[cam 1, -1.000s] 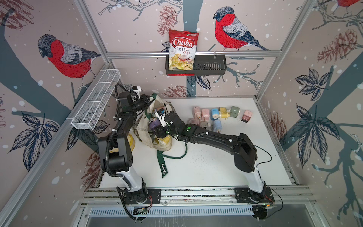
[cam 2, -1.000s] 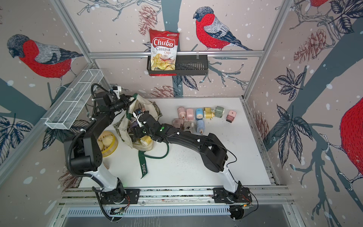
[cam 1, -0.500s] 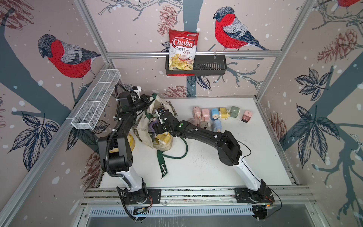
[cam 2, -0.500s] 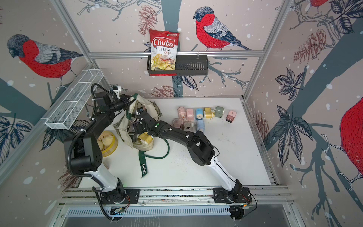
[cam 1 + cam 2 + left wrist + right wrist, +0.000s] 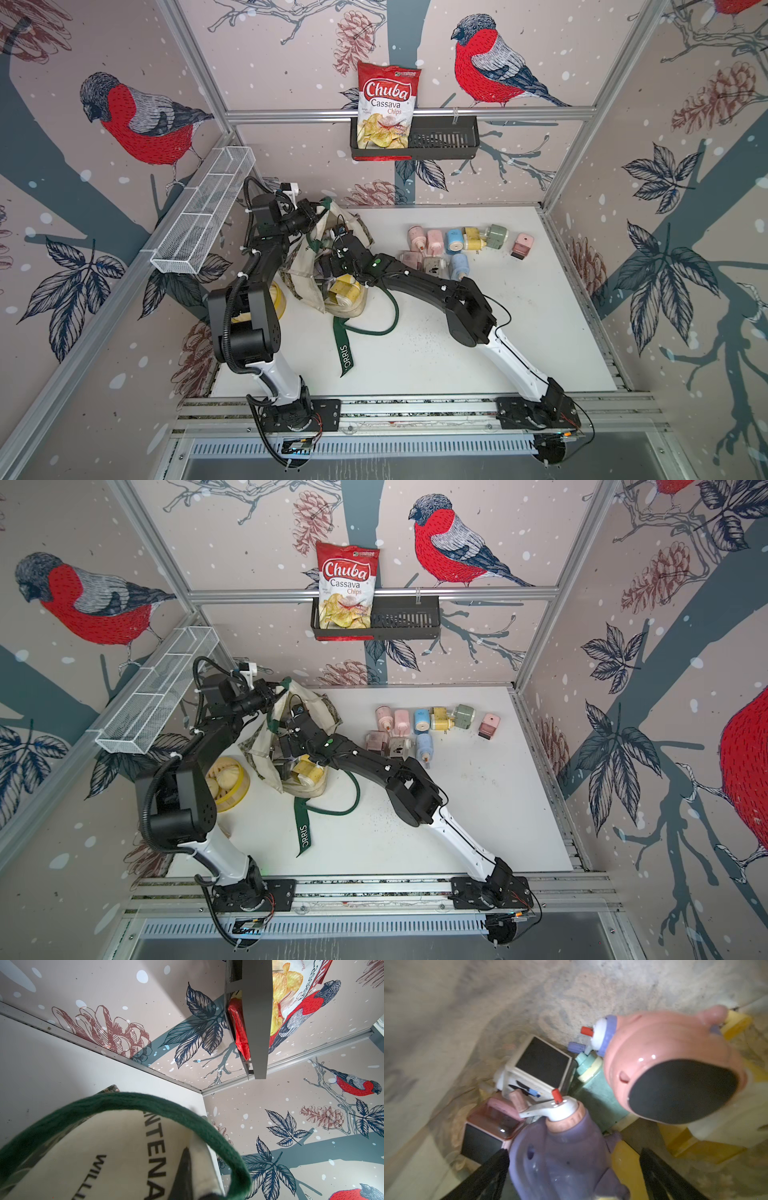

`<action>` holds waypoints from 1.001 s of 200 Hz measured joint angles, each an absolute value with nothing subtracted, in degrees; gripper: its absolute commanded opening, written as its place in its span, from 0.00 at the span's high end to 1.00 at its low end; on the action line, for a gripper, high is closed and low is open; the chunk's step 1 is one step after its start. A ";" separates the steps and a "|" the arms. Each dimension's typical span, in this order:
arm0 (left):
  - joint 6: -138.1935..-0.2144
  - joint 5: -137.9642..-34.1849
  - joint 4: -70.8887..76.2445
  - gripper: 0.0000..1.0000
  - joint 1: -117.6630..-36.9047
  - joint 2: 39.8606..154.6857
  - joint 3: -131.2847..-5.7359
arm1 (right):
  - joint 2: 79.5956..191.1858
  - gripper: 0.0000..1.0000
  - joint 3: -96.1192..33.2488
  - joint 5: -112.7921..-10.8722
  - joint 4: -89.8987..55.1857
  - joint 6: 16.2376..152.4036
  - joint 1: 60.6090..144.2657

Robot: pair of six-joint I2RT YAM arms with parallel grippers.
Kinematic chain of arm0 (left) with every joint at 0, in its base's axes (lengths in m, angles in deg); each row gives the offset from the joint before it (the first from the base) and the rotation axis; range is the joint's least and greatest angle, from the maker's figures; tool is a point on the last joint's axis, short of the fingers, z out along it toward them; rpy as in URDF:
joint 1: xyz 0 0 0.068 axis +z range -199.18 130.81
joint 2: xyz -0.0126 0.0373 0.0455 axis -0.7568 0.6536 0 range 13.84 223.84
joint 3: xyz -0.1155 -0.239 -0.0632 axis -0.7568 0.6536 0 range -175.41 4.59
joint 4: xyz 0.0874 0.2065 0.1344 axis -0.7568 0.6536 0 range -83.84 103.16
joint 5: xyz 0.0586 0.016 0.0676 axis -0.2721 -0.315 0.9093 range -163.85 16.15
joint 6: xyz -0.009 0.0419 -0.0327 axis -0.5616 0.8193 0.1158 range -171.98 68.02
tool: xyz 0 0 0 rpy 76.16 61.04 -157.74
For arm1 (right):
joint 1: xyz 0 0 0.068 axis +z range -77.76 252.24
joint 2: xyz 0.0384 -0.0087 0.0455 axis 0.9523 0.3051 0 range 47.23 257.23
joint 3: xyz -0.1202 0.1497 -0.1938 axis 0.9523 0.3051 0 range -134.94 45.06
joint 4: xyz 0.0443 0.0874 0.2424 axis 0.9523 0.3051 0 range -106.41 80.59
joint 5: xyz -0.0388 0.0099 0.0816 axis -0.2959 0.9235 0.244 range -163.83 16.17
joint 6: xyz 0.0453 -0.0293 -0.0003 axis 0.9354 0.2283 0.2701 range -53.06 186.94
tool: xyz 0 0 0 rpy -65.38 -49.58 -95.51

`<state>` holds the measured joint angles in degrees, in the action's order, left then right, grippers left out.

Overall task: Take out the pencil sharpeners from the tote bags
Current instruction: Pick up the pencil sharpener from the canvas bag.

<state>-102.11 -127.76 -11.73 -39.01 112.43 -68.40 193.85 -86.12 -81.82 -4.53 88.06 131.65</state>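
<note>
Now my open right pincer (image 5: 574, 1153) straddles the purple sharpener (image 5: 560, 1169), lower centre of frame inside the tote (image 5: 305, 272) my left pincer (image 5: 313, 210) clamps: light, rigid, probably slick, best squeezed across its body.

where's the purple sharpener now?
The purple sharpener is inside the tote bag at left rear, between the right gripper's open jaws, seen in right wrist view.

White table (image 5: 457, 365) bears tote bag (image 5: 305, 278), pencil sharpeners (image 5: 455, 241) and yellow bowl (image 5: 239, 789).

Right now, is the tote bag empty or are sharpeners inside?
Not empty: inside the tote bag, the right wrist view shows a purple sharpener, a pink sharpener and others.
</note>
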 measured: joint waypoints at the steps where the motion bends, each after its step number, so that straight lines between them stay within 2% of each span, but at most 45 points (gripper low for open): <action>1: -102.11 -127.76 -11.73 1.00 -39.01 112.43 -68.40 | 193.90 0.00 -86.14 -81.82 -4.55 88.08 131.65; 37: -102.11 -127.62 -11.77 1.00 -39.01 112.52 -68.40 | 195.19 0.00 -86.40 -80.18 -7.04 87.58 131.22; 118: -102.11 -127.60 -11.99 1.00 -39.01 112.76 -68.40 | 197.74 0.00 -86.51 -67.09 -11.78 86.55 129.51; 200: -102.11 -127.58 -11.80 1.00 -39.01 112.80 -68.40 | 199.14 0.02 -86.64 -62.52 -12.02 87.71 129.47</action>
<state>-102.11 -127.58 -11.80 -39.01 112.80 -68.40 199.14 -86.64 -62.52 -12.02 87.71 129.47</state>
